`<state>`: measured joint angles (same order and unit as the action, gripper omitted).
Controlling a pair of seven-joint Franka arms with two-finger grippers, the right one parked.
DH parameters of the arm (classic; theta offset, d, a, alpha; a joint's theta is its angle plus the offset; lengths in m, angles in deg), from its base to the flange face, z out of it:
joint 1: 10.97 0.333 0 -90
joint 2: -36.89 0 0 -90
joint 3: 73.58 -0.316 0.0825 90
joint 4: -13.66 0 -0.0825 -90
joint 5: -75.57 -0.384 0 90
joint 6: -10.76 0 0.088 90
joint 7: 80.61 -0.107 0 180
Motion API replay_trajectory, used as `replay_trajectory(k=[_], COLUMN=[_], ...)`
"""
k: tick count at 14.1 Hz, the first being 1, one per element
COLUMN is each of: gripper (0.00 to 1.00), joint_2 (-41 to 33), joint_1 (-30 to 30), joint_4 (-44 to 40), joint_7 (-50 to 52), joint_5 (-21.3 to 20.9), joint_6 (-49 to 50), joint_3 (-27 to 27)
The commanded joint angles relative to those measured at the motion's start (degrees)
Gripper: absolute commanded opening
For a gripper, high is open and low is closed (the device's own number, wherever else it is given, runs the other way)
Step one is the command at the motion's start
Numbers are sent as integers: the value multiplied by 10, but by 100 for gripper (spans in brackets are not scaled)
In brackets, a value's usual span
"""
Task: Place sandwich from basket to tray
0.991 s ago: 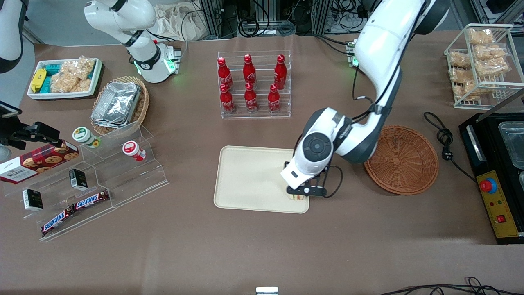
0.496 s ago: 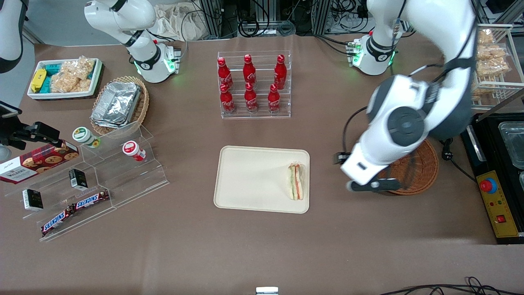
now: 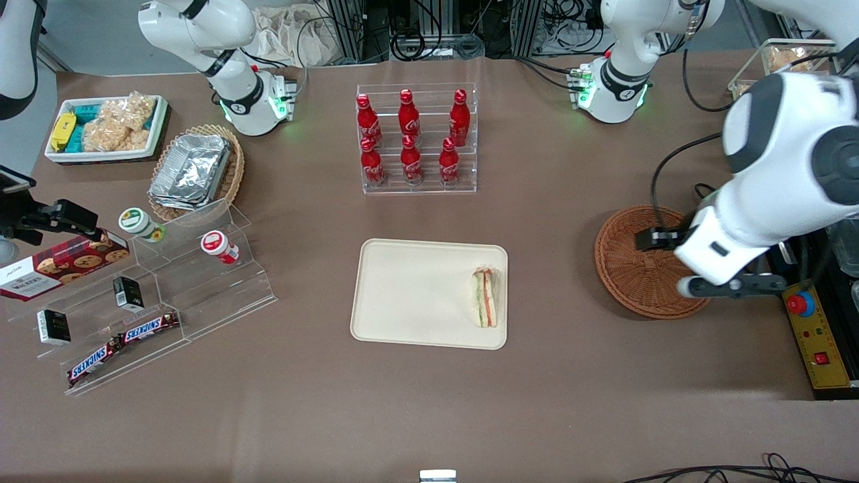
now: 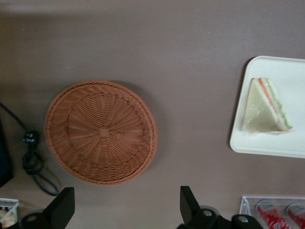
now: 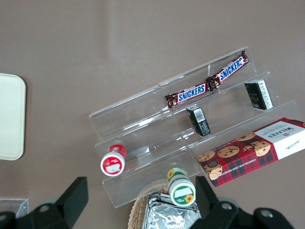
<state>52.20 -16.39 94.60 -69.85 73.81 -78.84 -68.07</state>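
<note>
Gripper (image 3: 731, 287) hangs high above table, at edge of basket (image 3: 637, 268) toward working arm's end. Fingers (image 4: 64, 210) spread wide, nothing between them. Basket holds nothing, sits well apart from tray (image 3: 416, 292). Sandwich (image 3: 486, 296) stands on edge on tray, close to tray rim nearest basket, filling layers visible as green and orange-red stripes. In wrist view, sandwich (image 4: 265, 106) stands on tray (image 4: 286, 143), basket (image 4: 101, 132) on brown table, black cable (image 4: 31, 157) just beside basket. Rack of red bottles (image 3: 411, 137) stands farther from front camera than tray.
</note>
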Motion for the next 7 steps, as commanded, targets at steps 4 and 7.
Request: replay_trajectory(k=[4,7], gripper=[99,99], joint_2=[-38,-26], joint_1=[60,61], joint_4=[3,-19], joint_7=[-72,-68], joint_5=[8,7], joint_6=[17,26], joint_3=[6,7])
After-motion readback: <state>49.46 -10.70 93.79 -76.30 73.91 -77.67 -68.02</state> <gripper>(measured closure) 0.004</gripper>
